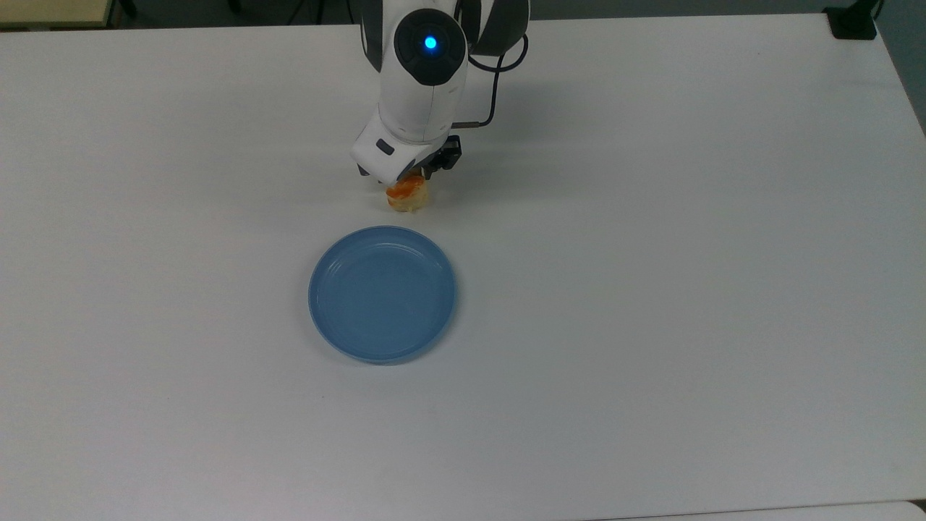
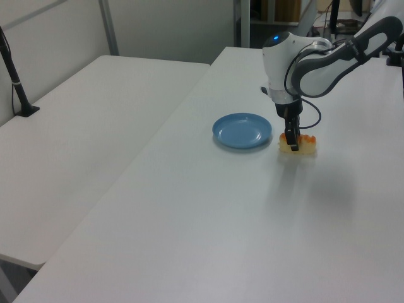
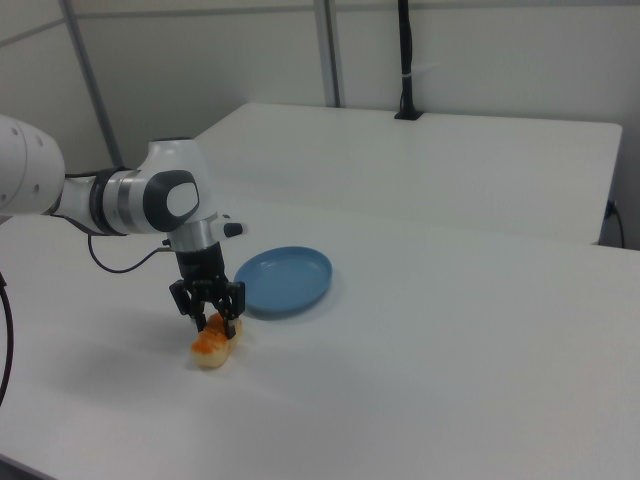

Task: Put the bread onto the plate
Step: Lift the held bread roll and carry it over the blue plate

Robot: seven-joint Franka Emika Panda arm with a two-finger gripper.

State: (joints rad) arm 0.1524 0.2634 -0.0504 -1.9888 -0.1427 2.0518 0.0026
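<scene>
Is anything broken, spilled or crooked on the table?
Nothing stands out. The bread lies whole on the white table with the pincer down over it, and the blue plate sits flat nearby with nothing on it.

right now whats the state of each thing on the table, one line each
bread: lying flat on the table, off the plate, between the tool's fingers
plate: upright on the table, nothing on it, apart from the bread
tool: lowered over the bread, fingers open either side of it
table: white, carrying the bread and the plate
</scene>
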